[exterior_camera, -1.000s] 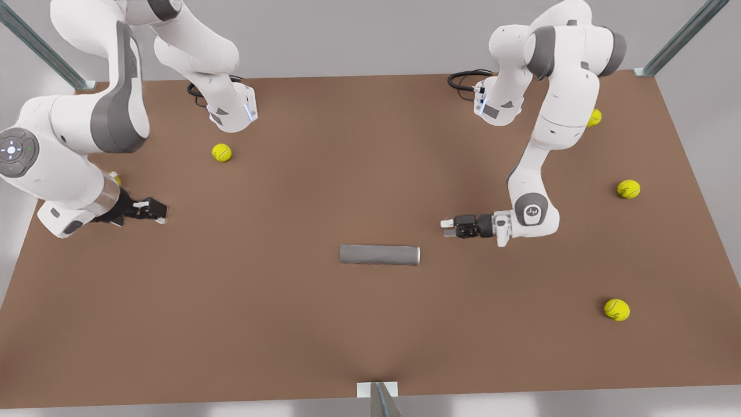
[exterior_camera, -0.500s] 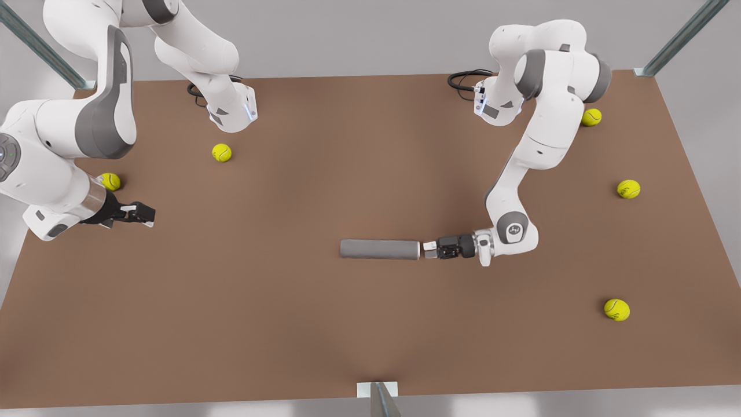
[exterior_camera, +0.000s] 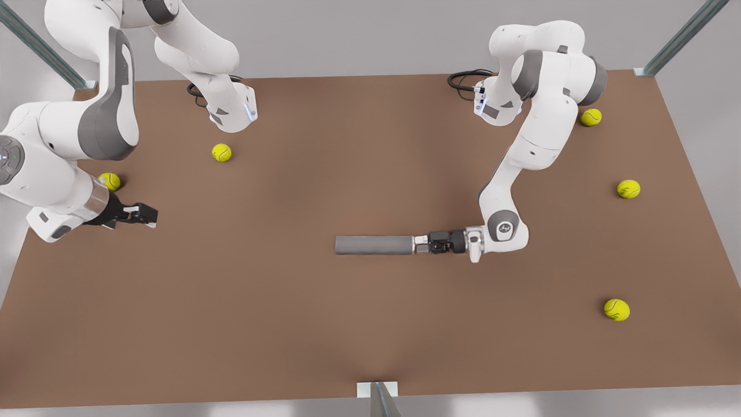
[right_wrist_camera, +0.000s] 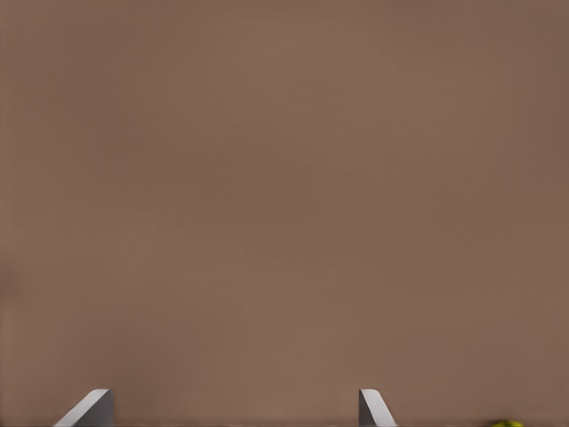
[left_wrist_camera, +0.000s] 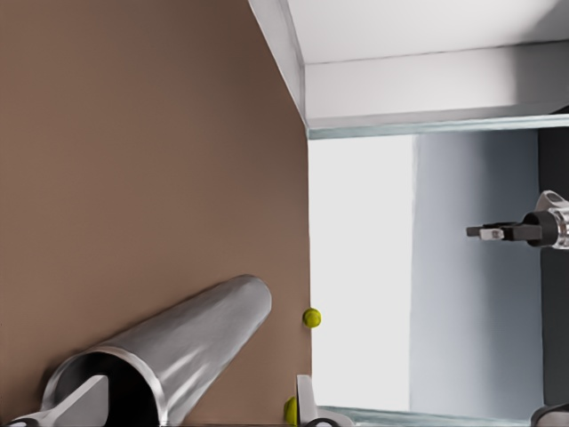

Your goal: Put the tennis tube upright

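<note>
**Left pincer at tube mouth; tube lies flat**

The tube (exterior_camera: 374, 245) lies on its side near the middle of the table (exterior_camera: 289, 324), closer to the near edge. The left pincer (exterior_camera: 421, 244) is level with it at the open rimmed end. In the left wrist view one finger (left_wrist_camera: 84, 400) sits at the mouth and the other (left_wrist_camera: 307, 405) stands well outside the wall, so the pincer is spread and grips nothing.

Judgement: the wall should be pinched between the fingers before any lift, then the tube swung slowly about its far end, as a thin-wall grip may slip.

The right pincer (exterior_camera: 145, 213) waits near the table's side edge, fingers apart, empty.

The table is plain brown and flat; balls (exterior_camera: 222, 153) lie scattered, well apart from the tube. Grey walls and metal struts surround it.
</note>
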Controlling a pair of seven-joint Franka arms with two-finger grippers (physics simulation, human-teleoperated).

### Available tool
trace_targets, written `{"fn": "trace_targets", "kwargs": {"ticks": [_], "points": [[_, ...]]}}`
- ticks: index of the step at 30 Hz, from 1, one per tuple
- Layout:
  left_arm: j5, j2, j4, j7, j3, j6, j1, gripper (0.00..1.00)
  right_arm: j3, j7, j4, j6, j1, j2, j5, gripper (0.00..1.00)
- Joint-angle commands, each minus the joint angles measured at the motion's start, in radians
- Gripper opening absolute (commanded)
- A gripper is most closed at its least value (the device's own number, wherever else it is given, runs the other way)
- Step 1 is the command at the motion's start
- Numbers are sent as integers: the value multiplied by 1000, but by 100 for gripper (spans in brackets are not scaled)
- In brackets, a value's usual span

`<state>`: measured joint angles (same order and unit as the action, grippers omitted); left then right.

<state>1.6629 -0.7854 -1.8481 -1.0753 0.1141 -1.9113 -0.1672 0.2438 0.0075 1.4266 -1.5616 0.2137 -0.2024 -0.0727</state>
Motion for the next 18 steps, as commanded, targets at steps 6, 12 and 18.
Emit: {"fn": "trace_targets", "kwargs": {"ticks": [6, 12, 18], "points": [[-9, 2, -8, 9, 21, -3, -8, 100, 0, -3, 0, 0, 7, 1, 2, 100], [8, -6, -3, 14, 84, -84, -8, 100, 0, 3, 0, -3, 0, 0, -1, 100], [23, -12, -6, 17, 93, -94, -14, 96, 0, 0, 0, -5, -2, -5, -4, 100]]}}
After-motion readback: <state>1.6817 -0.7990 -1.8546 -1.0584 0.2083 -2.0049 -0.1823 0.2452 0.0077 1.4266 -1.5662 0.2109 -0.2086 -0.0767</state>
